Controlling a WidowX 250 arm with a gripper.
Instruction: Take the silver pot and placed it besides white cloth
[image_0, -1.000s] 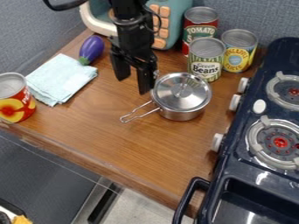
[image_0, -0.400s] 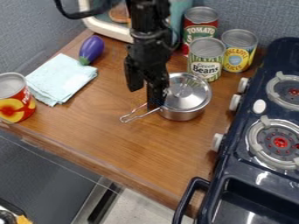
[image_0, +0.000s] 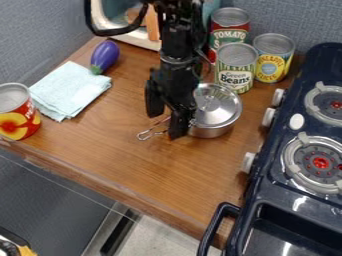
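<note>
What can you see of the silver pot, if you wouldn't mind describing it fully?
The silver pot is round and shiny, apparently metal, and stands upright on the wooden counter. Its lid is on. A thin, looped wire handle points towards the view's left, partly hidden by the pincer; whether they touch, I cannot tell. The stove is to the pot's right in the view, with a green-labelled can just beyond it.

open worktop lies between cloth and pot handle; cans block the far right, the stove the right side.
</note>
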